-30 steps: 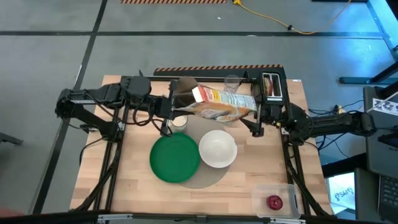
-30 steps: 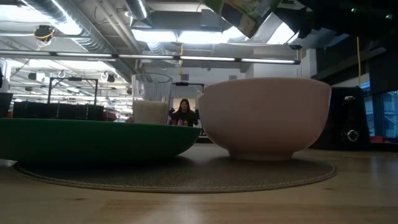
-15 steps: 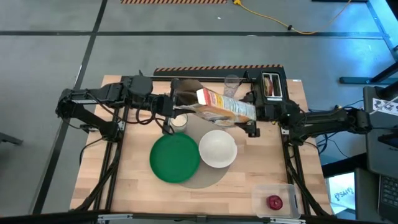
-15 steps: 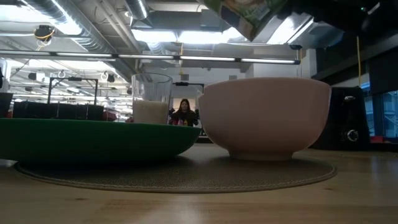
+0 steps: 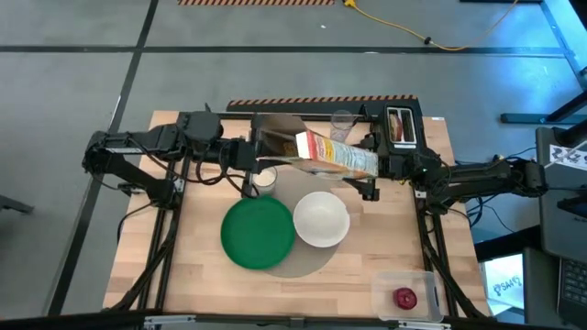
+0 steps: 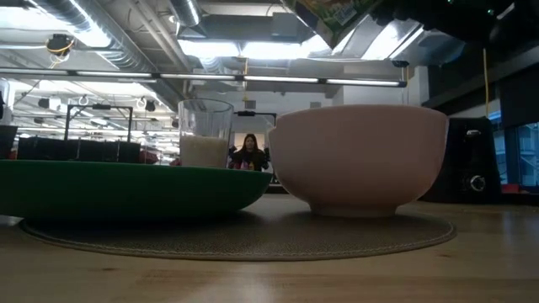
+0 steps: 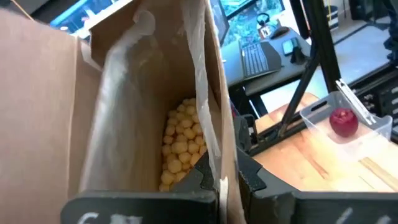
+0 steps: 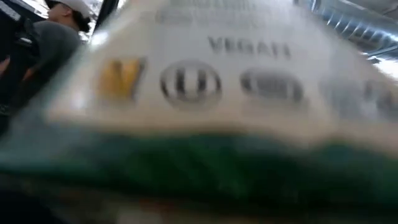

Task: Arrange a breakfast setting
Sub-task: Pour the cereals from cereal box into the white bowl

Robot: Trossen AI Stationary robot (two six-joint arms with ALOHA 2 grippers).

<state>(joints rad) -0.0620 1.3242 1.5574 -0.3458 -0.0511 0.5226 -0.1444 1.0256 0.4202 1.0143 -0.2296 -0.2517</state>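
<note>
A cereal box (image 5: 337,156) is held in the air between my two grippers, above the far part of the round grey mat (image 5: 303,264); its corner shows at the top of the low view (image 6: 324,15). My left gripper (image 5: 260,158) is shut on the box's open end. My right gripper (image 5: 371,174) is at its closed end. On the mat stand the green plate (image 5: 259,233), the white bowl (image 5: 321,218) and the milk glass (image 5: 264,180). The red apple (image 5: 404,297) lies in a clear tub. No spoon shows. My left gripper pinches the cardboard wall at the box's open mouth (image 7: 214,158), together with the edge of the clear liner bag, between its two fingers. It looks into the box at the yellow cereal (image 7: 180,143). The box is clear of the table. My right gripper is open at the box's closed end (image 5: 367,165), coming level from the table's right. The box face (image 8: 205,81) fills its wrist view and hides the place of contact. The box lies roughly level, high above the bowl.
A toaster (image 5: 402,126) and an empty glass (image 5: 342,122) stand at the table's far edge. The clear tub (image 5: 404,293) with the apple is at the near right corner. People show in the room beyond the table (image 6: 249,151).
My right gripper has gone a little toward the table's left with the box's closed end. The box has turned about its length, so that less of its printed face shows from above. It stays in the air over the mat's far side. My left gripper has kept its hold.
</note>
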